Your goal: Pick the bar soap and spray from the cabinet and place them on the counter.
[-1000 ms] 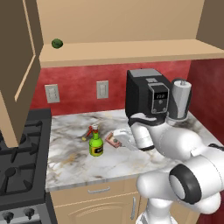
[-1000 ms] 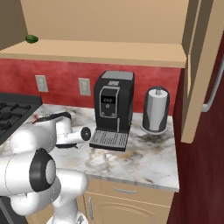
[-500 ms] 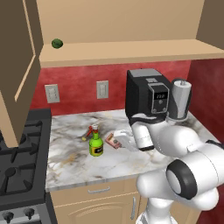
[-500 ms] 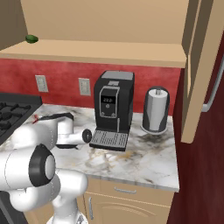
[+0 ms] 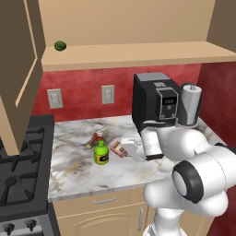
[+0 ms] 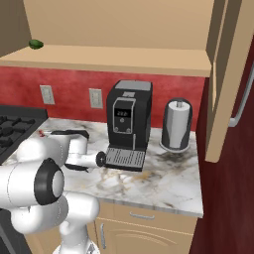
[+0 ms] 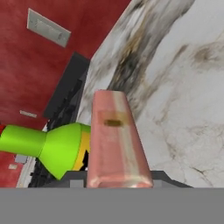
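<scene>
In the middle of the left base view, the pincer [image 5: 123,148] is clamped on the bar soap [image 5: 119,149], carrying it low over the marble counter [image 5: 73,170], a height that suits setting it down. The spray [image 5: 101,150] already stands upright on the counter just left of the soap. The open cabinet [image 5: 129,54] fills the frame's top, its shelf keeping a green ball [image 5: 60,45] at upper left.

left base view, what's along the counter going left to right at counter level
stove → spray bottle → bar soap → coffee machine → paper towel roll
</scene>
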### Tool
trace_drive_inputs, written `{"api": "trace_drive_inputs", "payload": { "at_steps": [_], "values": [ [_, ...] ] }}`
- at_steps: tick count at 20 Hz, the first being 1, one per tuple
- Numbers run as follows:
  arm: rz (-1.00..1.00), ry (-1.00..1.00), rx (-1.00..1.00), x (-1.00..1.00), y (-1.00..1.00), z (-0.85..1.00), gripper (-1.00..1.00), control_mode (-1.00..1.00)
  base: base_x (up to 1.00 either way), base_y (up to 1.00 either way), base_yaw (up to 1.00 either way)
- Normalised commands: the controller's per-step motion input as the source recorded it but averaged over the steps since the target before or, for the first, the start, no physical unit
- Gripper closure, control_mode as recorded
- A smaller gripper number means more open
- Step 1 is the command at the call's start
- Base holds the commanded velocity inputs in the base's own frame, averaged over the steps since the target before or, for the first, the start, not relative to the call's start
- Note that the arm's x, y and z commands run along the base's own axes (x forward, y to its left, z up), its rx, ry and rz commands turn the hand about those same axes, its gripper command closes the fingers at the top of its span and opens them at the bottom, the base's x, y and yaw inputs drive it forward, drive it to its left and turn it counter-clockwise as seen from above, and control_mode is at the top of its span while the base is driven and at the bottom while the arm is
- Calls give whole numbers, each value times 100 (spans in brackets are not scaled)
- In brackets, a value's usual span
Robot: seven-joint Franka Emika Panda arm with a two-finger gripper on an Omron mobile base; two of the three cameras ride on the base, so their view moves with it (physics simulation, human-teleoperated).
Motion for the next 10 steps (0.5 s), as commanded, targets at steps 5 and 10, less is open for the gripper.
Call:
{"api": "trace_drive_inputs", "payload": {
  "at_steps": [5,10],
  "values": [
    [0,0,2,0,0,-6,100,-100,0,0,0],
    [0,0,0,0,0,0,-100,-100,0,0,0]
  ]
}}
